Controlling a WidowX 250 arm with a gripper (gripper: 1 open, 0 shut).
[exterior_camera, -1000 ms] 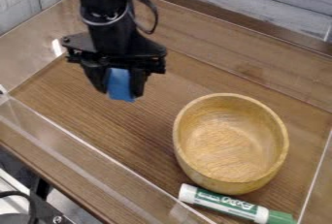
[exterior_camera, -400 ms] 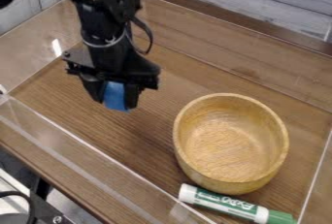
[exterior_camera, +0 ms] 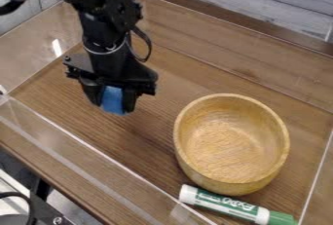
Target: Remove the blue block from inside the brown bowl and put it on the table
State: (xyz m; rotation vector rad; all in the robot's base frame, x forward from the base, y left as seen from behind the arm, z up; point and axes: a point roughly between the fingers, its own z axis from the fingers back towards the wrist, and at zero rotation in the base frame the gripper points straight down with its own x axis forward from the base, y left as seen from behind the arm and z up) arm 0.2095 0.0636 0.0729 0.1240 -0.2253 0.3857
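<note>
Nearby, brown bowl (exterior_camera: 232, 141) seemingly empty, marker (exterior_camera: 239, 206) beside it

Wood-grain table (exterior_camera: 196, 78) with low clear walls.
A round light-brown wooden bowl (exterior_camera: 233, 141) sits on the table toward its near right corner, empty inside. A green-and-white marker (exterior_camera: 239, 206) lies flat just beside the bowl, along the table's near edge, close to the right corner. The left half of the table carries nothing resting flat on it.
</note>
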